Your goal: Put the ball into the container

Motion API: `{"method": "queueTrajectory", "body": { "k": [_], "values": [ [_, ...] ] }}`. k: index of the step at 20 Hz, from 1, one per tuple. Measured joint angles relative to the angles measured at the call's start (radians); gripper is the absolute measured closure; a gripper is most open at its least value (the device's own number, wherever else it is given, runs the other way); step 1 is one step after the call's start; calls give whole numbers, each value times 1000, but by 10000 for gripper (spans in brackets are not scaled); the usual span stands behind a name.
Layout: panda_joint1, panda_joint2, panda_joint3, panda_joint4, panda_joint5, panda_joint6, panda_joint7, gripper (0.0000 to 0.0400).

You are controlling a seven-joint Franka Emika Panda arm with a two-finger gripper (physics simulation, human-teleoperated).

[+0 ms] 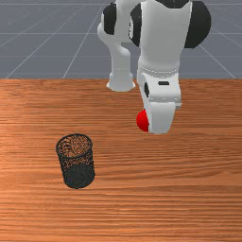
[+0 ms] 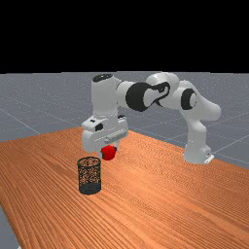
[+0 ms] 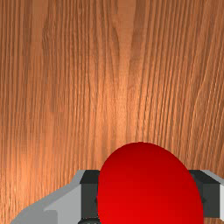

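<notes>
My gripper holds the red ball above the table in the far view, with a finger on either side of it. In the wrist view both fingers of the gripper touch the ball from opposite sides. From the front, the hand partly covers the ball. The dark mesh container stands upright on the table, lower and toward the front view's left from the ball. In the far view the container is just to the left of the ball and nearer the camera.
The wooden table lies under both the hand and the container. The arm's base stands at the far view's right. Beside one finger in the wrist view is a small dark curved piece, which looks like the container's rim.
</notes>
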Motion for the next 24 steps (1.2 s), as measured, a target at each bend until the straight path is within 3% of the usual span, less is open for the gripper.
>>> {"method": "queueTrajectory", "body": {
  "k": [3,4,13,16,17,18,19,20,21,24],
  "values": [
    [-18,-17,-13,-27,22,10,102,120],
    [-22,-22,-5,-38,4,17,-3,120],
    [-23,0,-5,2,4,-10,-4,120],
    [-46,-22,-27,-41,-23,8,-41,120],
    [-72,-33,-8,-63,-6,22,-110,120],
    [-65,-30,-37,-56,-35,16,-66,120],
    [-96,-38,-12,-73,-11,28,-149,120],
    [-90,-33,-42,-64,-37,23,-98,120],
    [-119,-32,-19,-64,-10,25,-158,120],
    [-135,-74,-28,-141,-2,54,-118,120]
  ]
}}
